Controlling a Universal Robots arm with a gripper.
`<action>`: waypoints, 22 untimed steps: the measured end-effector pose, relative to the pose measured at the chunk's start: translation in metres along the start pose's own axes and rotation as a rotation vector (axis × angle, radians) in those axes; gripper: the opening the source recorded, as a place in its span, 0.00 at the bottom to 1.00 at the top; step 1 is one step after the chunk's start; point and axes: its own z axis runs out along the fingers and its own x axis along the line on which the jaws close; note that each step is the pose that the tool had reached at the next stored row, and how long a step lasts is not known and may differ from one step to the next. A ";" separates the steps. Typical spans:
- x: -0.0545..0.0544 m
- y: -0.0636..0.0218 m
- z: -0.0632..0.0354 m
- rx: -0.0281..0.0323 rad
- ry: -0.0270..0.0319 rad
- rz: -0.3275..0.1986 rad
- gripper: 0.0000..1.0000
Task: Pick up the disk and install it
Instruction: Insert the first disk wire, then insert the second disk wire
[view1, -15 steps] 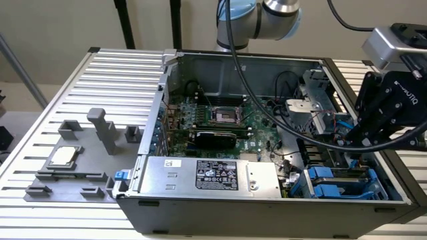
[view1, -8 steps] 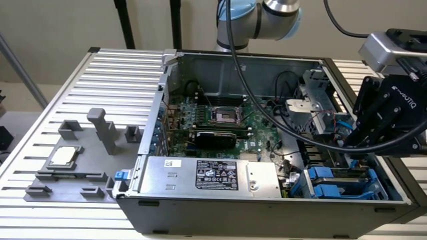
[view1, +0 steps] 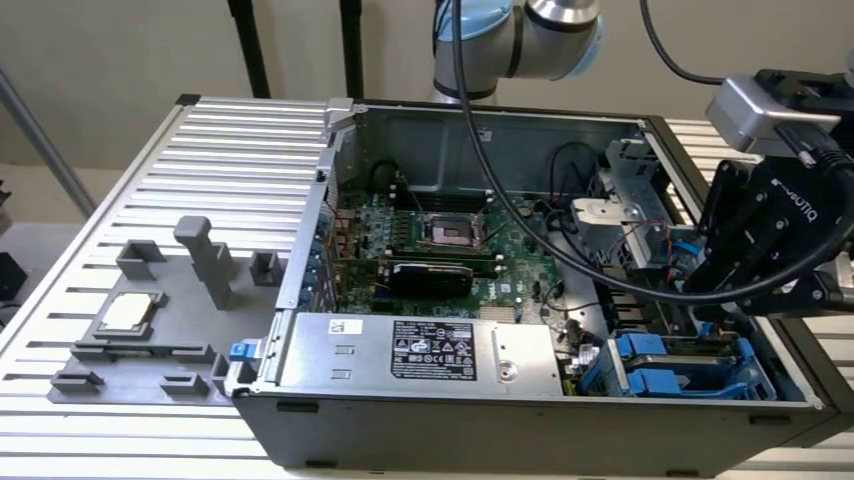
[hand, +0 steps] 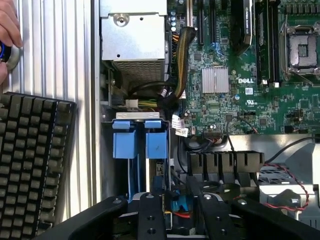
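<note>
My black gripper (view1: 697, 272) hangs over the drive bay at the exterior view's right end of the open computer case (view1: 307, 250). In the wrist view the gripper (hand: 180, 215) has its two fingers (hand: 150, 215) standing apart. Between them no disk shows, only a small blue part and some cables down in the case. In the exterior view a small blue (view1: 683, 252) part shows beside the fingers.
Two blue-tabbed carriers (hand: 125, 145) sit in the neighbouring bay (view1: 667, 365). The silver box with a black label (view1: 427, 350), the motherboard (view1: 441, 235) and loose cables (hand: 182, 55) lie close by. A keyboard (hand: 30, 160) and a person's hand (hand: 7, 30) are outside the case. A grey fixture holds a chip (view1: 127, 312).
</note>
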 end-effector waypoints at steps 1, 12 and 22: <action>-0.001 -0.0006 0.0001 -0.0003 0.0030 0.000 0.33; -0.011 -0.0027 0.0034 -0.0026 0.0535 0.005 0.24; -0.011 0.0087 0.0064 -0.0020 0.0620 0.003 0.16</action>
